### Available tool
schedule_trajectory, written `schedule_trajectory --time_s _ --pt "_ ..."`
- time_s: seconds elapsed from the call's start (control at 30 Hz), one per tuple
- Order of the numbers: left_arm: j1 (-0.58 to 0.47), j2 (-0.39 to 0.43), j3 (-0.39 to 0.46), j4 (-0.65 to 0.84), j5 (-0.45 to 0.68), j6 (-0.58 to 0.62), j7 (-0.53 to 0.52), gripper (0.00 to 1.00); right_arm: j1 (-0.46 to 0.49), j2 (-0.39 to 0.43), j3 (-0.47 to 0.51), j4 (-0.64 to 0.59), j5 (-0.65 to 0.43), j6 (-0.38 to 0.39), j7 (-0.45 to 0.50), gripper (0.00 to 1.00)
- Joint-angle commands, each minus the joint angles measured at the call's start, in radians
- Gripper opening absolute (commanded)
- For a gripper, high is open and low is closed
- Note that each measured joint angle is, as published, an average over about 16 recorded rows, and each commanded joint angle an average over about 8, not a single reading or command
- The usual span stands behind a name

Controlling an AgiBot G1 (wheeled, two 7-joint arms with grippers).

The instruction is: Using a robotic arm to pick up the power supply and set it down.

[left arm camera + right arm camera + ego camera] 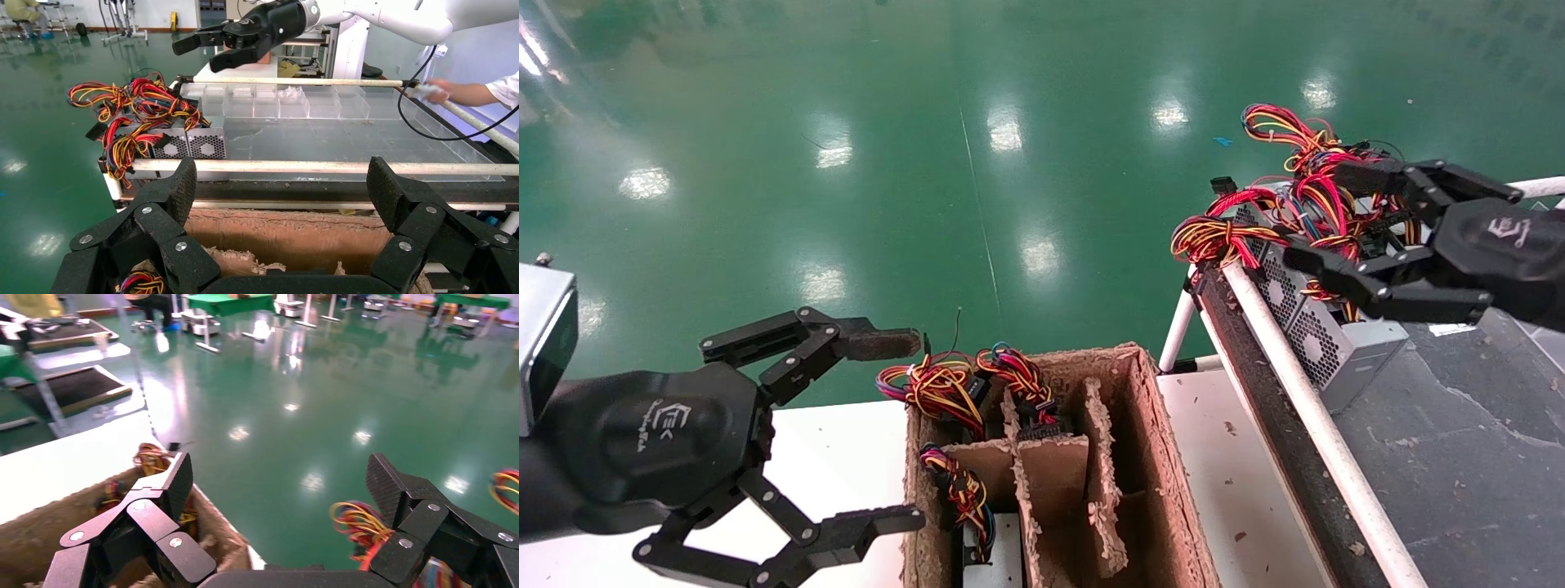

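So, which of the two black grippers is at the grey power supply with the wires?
The right gripper. Its open fingers reach over the power supply on the dark tray, while the left gripper hangs open beside the cardboard box.

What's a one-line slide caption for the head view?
Right gripper open above the power supply on the dark tray; left gripper open beside the cardboard box.

Glossy green floor (1009, 122) is mirroring ceiling lights. Beside the left gripper (891, 429), the fibrous brown pulp box (1164, 457) is showing rough, crumbling edges. Under the right gripper (1324, 224), the power supply (1324, 339) is showing matt grey perforated metal.
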Motion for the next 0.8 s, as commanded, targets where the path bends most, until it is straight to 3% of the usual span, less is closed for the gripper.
schedule_trajectory --time_s 0.03,0.8 --pt "0.0 0.0 0.0 0.0 0.0 0.0 0.0 1.0 -0.016 0.001 0.0 0.028 0.012 -0.003 0.006 1.0" --pt "0.0 0.0 0.0 0.0 0.0 0.0 0.0 1.0 -0.198 0.015 0.002 0.353 0.153 -0.04 0.073 1.0"
